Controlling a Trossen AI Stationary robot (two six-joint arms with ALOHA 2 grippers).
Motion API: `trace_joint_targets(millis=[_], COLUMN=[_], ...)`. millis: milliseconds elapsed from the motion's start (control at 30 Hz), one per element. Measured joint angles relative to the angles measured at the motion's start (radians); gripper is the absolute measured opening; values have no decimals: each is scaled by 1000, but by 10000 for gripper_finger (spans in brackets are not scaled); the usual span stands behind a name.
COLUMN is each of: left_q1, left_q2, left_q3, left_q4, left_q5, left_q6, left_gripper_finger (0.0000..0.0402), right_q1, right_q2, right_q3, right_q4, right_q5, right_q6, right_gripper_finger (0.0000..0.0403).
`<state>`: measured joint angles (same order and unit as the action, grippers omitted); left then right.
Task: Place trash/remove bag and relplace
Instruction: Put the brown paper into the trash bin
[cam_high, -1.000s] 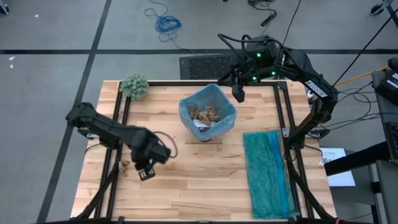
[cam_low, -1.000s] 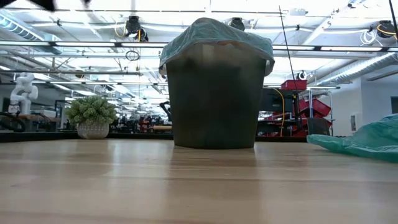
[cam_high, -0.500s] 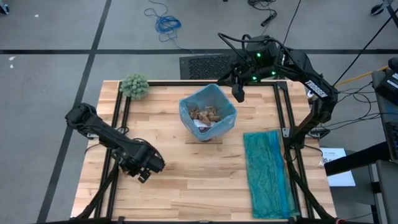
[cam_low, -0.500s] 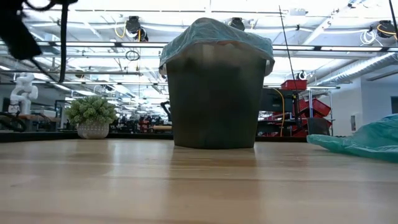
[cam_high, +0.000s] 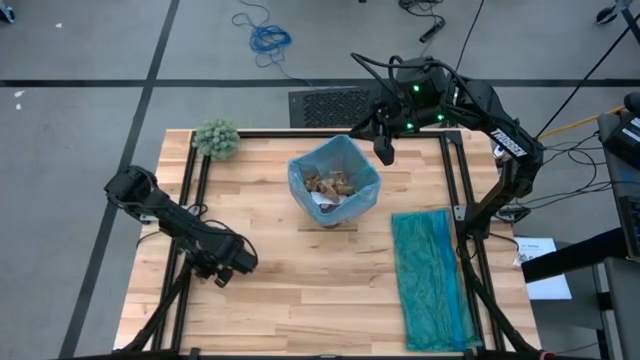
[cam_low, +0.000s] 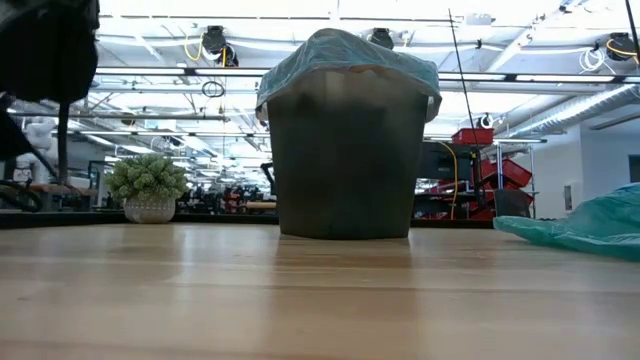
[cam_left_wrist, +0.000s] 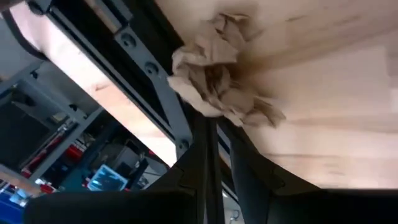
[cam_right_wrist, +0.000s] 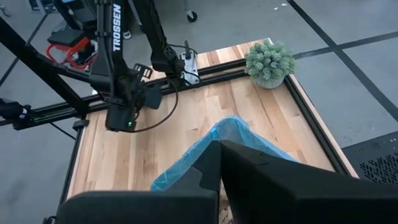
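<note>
**Left gripper down at a brown wad by the table's left rail; grip hard to read**

Left gripper (cam_high: 225, 270): low over the wooden table (cam_high: 310, 300), near side, close to the black left rail (cam_high: 188, 190). From above, hides whatever lies beneath it. In the left wrist view, points straight at one brown crumpled wad (cam_left_wrist: 214, 74) lying on the wood just beside the rail, tips right at the wad's edge. Cannot tell whether apart or clamped on the wad: contact point lost in shadow and blur. In the low view, shows only as a dark bulk of the left arm (cam_low: 45, 50), cut off by the frame's upper left corner.

Rest of the trash (cam_high: 330, 183): brown scraps plus a white bit, piled inside the bag (cam_high: 300, 168), the light blue liner folded over the rim of the dark bin (cam_low: 345, 170) at the table's middle, toward the far side. Only the top layer visible from above; nothing of it visible at table level, the bin wall being opaque.

Right gripper (cam_high: 384, 152): hangs beyond the bin's far right rim, pincer pressed together, holding nothing. In its own wrist view, covers much of the liner.

Teal bag (cam_high: 430, 280): flat along the right side, well apart from the bin, cut by the frame's right edge in the low view. Green plant (cam_high: 216, 138): far left corner.
</note>
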<state>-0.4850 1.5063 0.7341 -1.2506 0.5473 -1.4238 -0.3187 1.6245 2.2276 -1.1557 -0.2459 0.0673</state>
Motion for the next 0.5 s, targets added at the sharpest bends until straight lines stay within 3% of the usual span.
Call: trace_joint_targets(millis=[200, 500], left_q1=[12, 32], left_q2=[0, 0], left_q3=[-49, -65], left_q4=[75, 140], left_q5=[2, -50], left_q6=[20, 25], left_gripper_finger=[80, 149], right_q1=[0, 2], right_q2=[0, 0], right_q3=[0, 0], right_q4=[0, 0], right_q5=[-23, -23], right_q6=[0, 3], right_gripper_finger=[0, 0])
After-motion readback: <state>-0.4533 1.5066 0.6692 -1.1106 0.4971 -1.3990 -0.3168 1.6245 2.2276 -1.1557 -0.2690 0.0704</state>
